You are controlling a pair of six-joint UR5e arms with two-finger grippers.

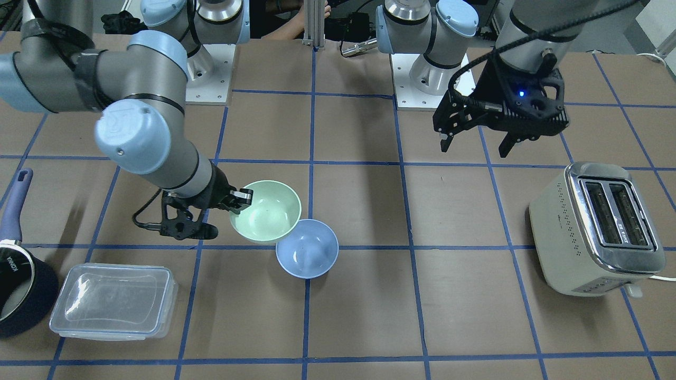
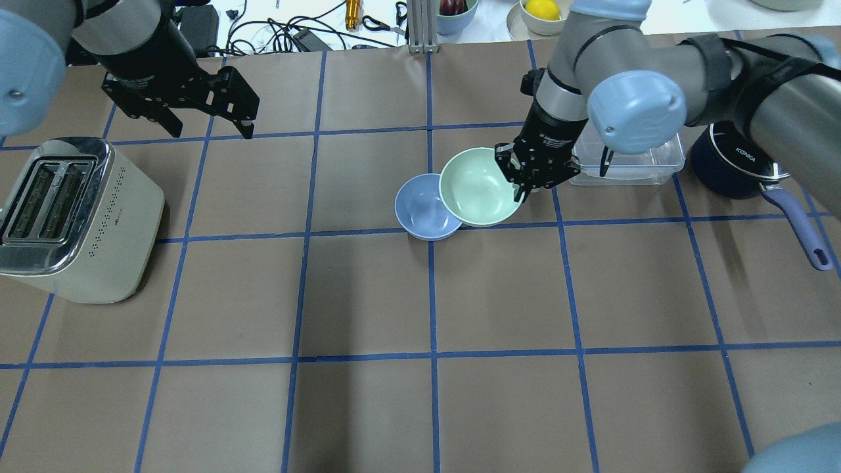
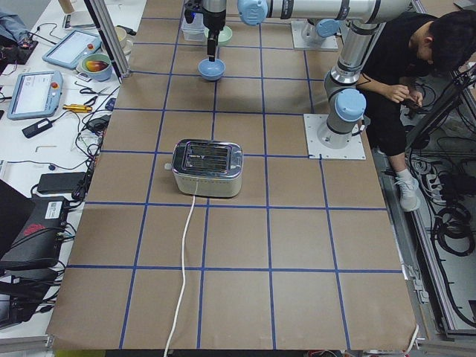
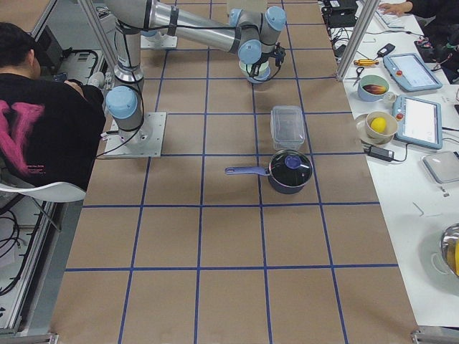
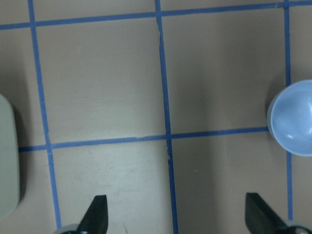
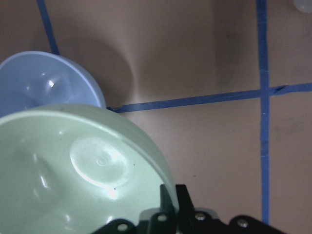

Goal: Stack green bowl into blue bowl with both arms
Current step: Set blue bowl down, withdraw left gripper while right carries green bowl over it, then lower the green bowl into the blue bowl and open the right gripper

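Observation:
The pale green bowl (image 1: 266, 214) is held by its rim in my right gripper (image 1: 240, 199), which is shut on it. The bowl hangs slightly tilted, and its edge overlaps the rim of the pale blue bowl (image 1: 308, 250), which sits on the table. In the overhead view the green bowl (image 2: 478, 187) lies right of the blue bowl (image 2: 420, 209), with my right gripper (image 2: 522, 180) on its right rim. The right wrist view shows the green bowl (image 6: 63, 165) over the blue bowl (image 6: 44, 80). My left gripper (image 1: 474, 148) is open and empty, raised well apart; its wrist view shows the blue bowl (image 5: 295, 119) at the right edge.
A cream toaster (image 2: 72, 217) stands on my left side of the table. A clear lidded container (image 2: 631, 164) and a navy saucepan (image 2: 736, 164) with a handle sit close in front of my right arm. Blue tape lines grid the brown table.

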